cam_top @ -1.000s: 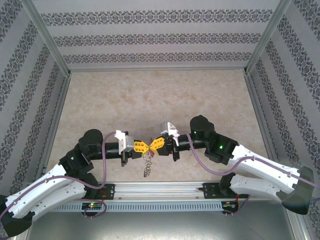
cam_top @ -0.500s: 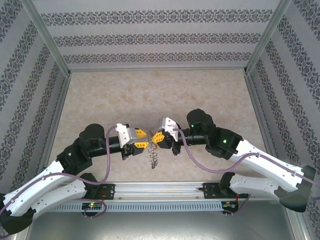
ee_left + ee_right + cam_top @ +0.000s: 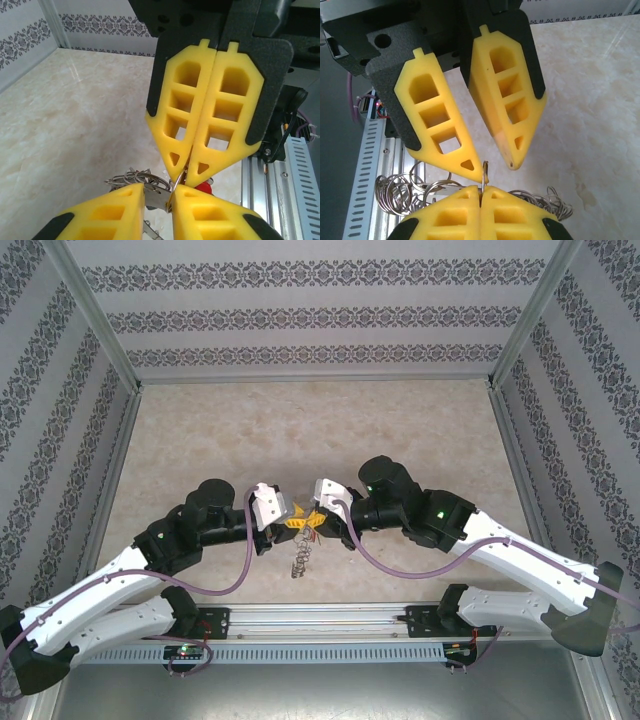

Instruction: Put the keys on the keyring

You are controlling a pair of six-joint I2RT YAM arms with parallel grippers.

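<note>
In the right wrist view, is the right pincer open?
No, the right pincer has its yellow fingers pressed together, pinching a thin wire of the keyring.

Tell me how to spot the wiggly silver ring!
Find the beige table, then the spot near its front where the left pincer and right pincer sit nose to nose. Hanging from their yellow tips is the keyring: loose loops of wavy silver wire, thin and shiny beside the chunky plastic.
</note>
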